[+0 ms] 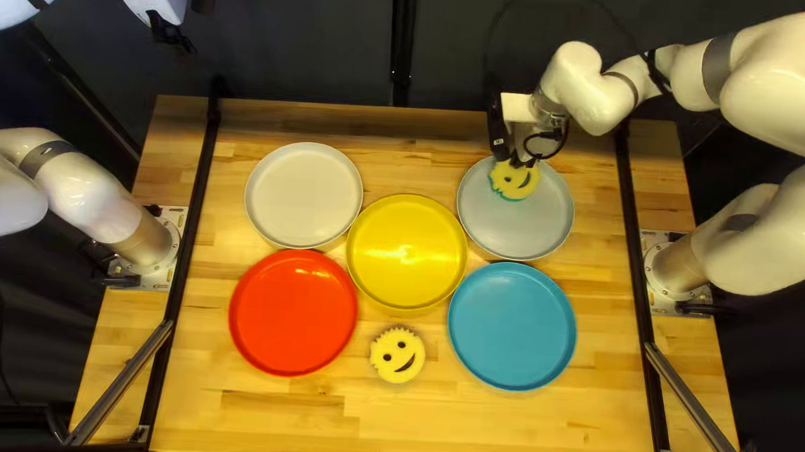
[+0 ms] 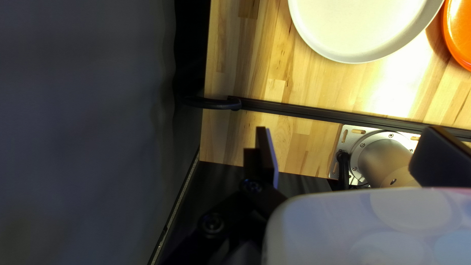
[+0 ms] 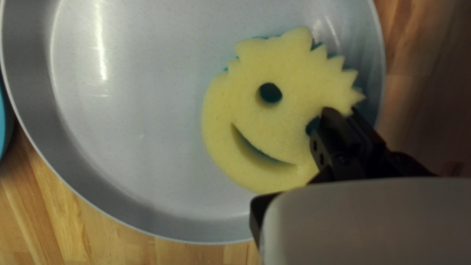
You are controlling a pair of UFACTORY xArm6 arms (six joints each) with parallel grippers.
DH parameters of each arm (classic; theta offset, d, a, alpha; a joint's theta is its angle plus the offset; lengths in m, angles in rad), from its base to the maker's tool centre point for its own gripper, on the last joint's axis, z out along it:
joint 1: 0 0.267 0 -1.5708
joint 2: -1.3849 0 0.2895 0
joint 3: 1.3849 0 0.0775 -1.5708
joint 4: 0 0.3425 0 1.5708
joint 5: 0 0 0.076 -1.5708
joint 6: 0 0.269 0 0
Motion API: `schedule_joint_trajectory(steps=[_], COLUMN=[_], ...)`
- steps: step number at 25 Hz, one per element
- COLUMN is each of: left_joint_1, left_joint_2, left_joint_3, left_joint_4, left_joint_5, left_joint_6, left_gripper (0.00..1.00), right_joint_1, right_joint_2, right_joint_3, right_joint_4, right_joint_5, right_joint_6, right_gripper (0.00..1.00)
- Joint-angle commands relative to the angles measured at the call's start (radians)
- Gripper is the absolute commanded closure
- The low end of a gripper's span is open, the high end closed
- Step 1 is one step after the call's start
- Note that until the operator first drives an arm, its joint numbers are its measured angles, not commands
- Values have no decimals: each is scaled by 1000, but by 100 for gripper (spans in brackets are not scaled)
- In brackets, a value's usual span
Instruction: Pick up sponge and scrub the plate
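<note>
Under your two arms, a wooden table (image 1: 427,437) carries five plates. Your right arm (image 1: 769,90) reaches over its far side, while your left arm (image 1: 97,200) is raised past the far left corner. The red plate (image 1: 293,312) and blue plate (image 1: 512,326) lie on the near side, with the white plate (image 1: 304,195) and gray plate (image 1: 514,228) beyond them and the yellow plate (image 1: 406,252) in the middle. Your left gripper (image 1: 172,41), off the table, has its two fingers spread wide. Your right gripper (image 1: 515,160) is pinched narrow on the rim of the smiling sponge (image 1: 526,189), beside one eye hole, over the far part of the gray plate. The sponge lies yellow face up, its spiky hair pointing toward the left of the top left view and its chin toward the right; nearly round, it shows no clear long axis. The second sponge (image 1: 397,355), its cut-out smile facing up, sits between the red and blue plates, hair toward the far edge.
</note>
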State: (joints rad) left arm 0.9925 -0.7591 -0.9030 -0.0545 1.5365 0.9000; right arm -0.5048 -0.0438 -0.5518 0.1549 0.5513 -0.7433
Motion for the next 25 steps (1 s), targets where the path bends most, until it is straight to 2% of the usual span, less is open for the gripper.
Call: schedule_joint_trajectory(steps=[1, 6, 10, 12, 18, 25], left_joint_1=[0, 0, 0, 0, 0, 0], left_joint_2=[0, 0, 0, 0, 0, 0], left_joint_3=[0, 0, 0, 0, 0, 0], left_joint_4=[0, 0, 0, 0, 0, 0], left_joint_5=[0, 0, 0, 0, 0, 0], left_joint_6=[0, 0, 0, 0, 0, 0], left_gripper=[0, 0, 0, 0, 0, 0], right_joint_1=[75, 165, 169, 154, 35, -48], right_joint_2=[-33, -51, -46, -30, 67, 96], right_joint_3=[38, 78, 82, 69, -36, -97], right_joint_4=[-18, -35, -37, -34, -2, -4], right_joint_5=[-26, -61, -70, -71, -37, 14], right_joint_6=[63, 133, 125, 105, -21, -71], right_gripper=[100, 100, 100, 100, 100, 100])
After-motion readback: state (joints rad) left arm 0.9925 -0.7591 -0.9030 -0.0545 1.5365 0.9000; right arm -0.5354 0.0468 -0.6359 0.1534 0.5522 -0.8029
